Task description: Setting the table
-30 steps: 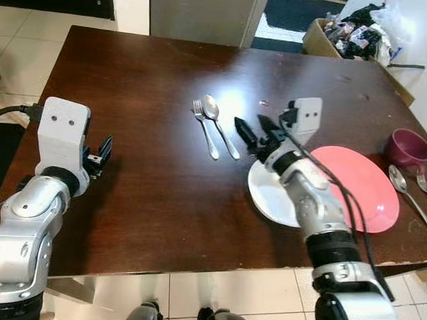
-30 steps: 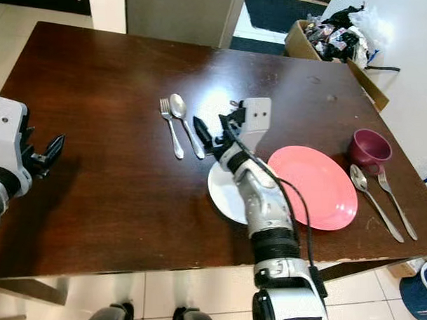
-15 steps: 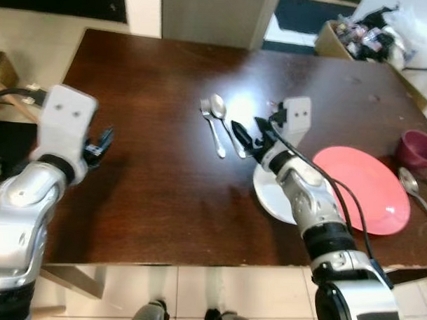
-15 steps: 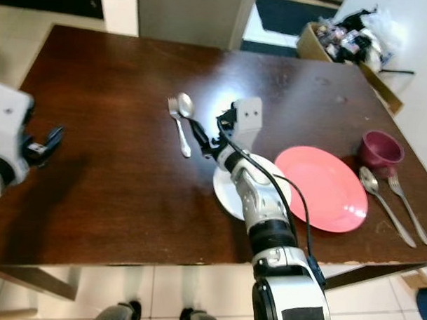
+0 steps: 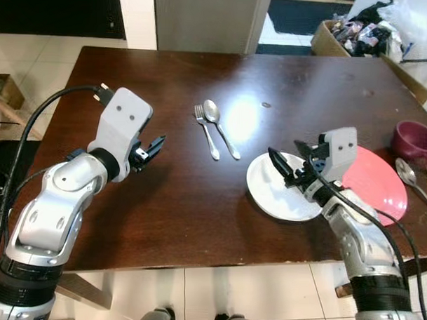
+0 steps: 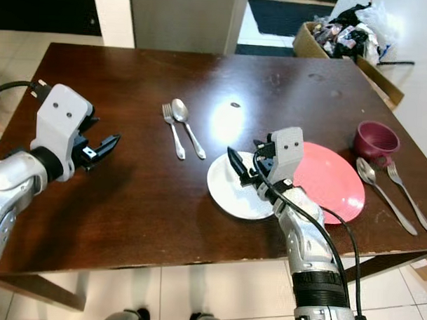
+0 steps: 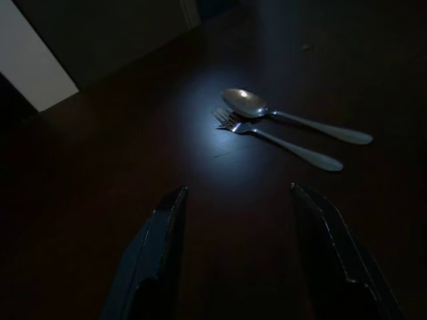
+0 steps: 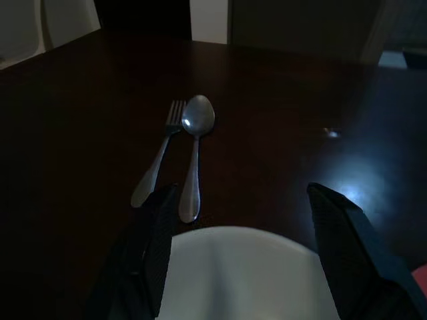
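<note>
A fork (image 5: 207, 132) and a spoon (image 5: 221, 126) lie side by side at the middle of the dark wooden table (image 5: 163, 200). A white plate (image 5: 268, 197) sits to their right, with a pink plate (image 5: 377, 187) beside it. My right gripper (image 5: 289, 170) hovers open over the white plate's far edge, pointing toward the cutlery. My left gripper (image 5: 152, 147) is open above the table, left of the fork. The left wrist view has the fork (image 7: 280, 143) and spoon (image 7: 293, 120) ahead of its fingers.
A maroon cup (image 5: 413, 142) stands at the right edge with a second spoon (image 6: 384, 197) and fork (image 6: 409, 195) beside it. A cardboard box (image 5: 351, 38) of clutter sits on the floor beyond the table's far right corner.
My right gripper has drawn back from beside the spoon to over the white plate. My left arm has swung in over the table toward the cutlery. The camera has shifted.
</note>
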Available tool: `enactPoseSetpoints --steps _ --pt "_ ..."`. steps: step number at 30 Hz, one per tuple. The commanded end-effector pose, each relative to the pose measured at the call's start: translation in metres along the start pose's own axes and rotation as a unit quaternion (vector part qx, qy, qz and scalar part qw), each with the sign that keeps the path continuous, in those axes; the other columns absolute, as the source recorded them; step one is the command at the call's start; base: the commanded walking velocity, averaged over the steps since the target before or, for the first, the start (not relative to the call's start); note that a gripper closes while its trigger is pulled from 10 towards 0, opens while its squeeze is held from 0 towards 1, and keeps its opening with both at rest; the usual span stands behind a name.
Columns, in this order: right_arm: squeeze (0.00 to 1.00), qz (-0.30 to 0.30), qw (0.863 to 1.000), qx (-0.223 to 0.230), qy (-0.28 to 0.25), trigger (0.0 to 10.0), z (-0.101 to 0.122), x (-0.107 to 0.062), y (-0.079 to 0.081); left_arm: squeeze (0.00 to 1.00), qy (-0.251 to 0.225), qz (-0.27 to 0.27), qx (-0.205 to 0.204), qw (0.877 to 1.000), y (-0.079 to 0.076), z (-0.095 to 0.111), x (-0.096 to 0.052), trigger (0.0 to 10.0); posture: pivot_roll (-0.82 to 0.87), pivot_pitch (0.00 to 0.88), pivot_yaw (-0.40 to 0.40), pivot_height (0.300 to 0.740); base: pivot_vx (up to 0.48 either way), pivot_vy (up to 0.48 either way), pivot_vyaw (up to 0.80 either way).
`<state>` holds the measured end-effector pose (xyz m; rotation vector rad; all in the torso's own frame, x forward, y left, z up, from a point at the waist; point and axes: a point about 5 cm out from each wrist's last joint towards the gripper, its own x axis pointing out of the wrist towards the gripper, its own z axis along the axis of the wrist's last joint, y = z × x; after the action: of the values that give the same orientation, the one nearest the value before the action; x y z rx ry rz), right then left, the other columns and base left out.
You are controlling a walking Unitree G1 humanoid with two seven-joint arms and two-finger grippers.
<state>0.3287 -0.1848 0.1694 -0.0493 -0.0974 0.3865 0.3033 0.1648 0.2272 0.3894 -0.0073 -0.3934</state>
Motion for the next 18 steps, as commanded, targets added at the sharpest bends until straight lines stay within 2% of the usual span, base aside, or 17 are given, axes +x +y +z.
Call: enactPoseSetpoints --steps 1,2,4,6,7,10,11,12,14,18 --pt "0.0 -0.051 0.998 -0.036 0.012 10.0 0.001 -0.007 -0.012 0.0 0.013 0.0 -0.002 1.0 -0.005 -0.011 -0.002 10.0 0.11 0.035 -0.025 0.74 0.0 0.0 0.0" --pt "0.0 -0.051 0.998 -0.036 0.012 10.0 0.001 -0.007 -0.012 0.0 0.013 0.0 -0.002 1.0 -0.005 -0.011 -0.002 10.0 0.11 0.035 -0.025 0.74 0.0 0.0 0.0" --pt "0.0 -0.094 0.994 -0.058 0.024 10.0 0.002 -0.012 -0.021 0.0 0.015 0.002 -0.005 1.0 -0.006 -0.013 -0.003 10.0 0.1 0.047 -0.033 0.74 0.0 0.0 0.0" --pt "0.0 -0.146 0.987 -0.05 0.033 10.0 -0.003 -0.02 -0.035 0.0 0.019 0.007 -0.007 1.0 -0.006 -0.015 -0.004 10.0 0.1 0.053 -0.029 0.74 0.0 0.0 0.0" --pt "1.0 -0.163 0.985 -0.033 0.035 10.0 -0.004 -0.025 -0.039 0.0 0.019 0.007 -0.008 1.0 -0.006 -0.016 -0.005 10.0 0.09 0.056 -0.021 0.74 0.0 0.0 0.0" --pt "1.0 -0.178 0.983 0.03 0.013 10.0 0.001 -0.033 -0.04 0.0 0.025 0.003 -0.009 1.0 -0.006 -0.02 -0.003 10.0 0.07 0.061 -0.005 0.74 0.0 0.0 0.0" --pt "1.0 -0.178 0.983 0.03 0.013 10.0 0.001 -0.033 -0.04 0.0 0.025 0.003 -0.009 1.0 -0.006 -0.02 -0.003 10.0 0.07 0.061 -0.005 0.74 0.0 0.0 0.0" --pt "1.0 -0.178 0.983 0.049 0.004 10.0 0.004 -0.034 -0.039 0.0 0.027 0.003 -0.009 1.0 -0.006 -0.021 -0.002 10.0 0.07 0.061 -0.005 0.74 0.0 0.0 0.0" --pt "1.0 -0.178 0.983 0.049 0.004 10.0 0.004 -0.034 -0.039 0.0 0.027 0.003 -0.009 1.0 -0.006 -0.021 -0.002 10.0 0.07 0.061 -0.005 0.74 0.0 0.0 0.0" --pt "1.0 -0.171 0.976 0.135 -0.006 10.0 -0.001 -0.038 -0.03 0.0 0.022 -0.002 -0.008 1.0 -0.009 -0.019 0.003 10.0 0.07 0.056 0.003 0.74 0.0 0.0 0.0"
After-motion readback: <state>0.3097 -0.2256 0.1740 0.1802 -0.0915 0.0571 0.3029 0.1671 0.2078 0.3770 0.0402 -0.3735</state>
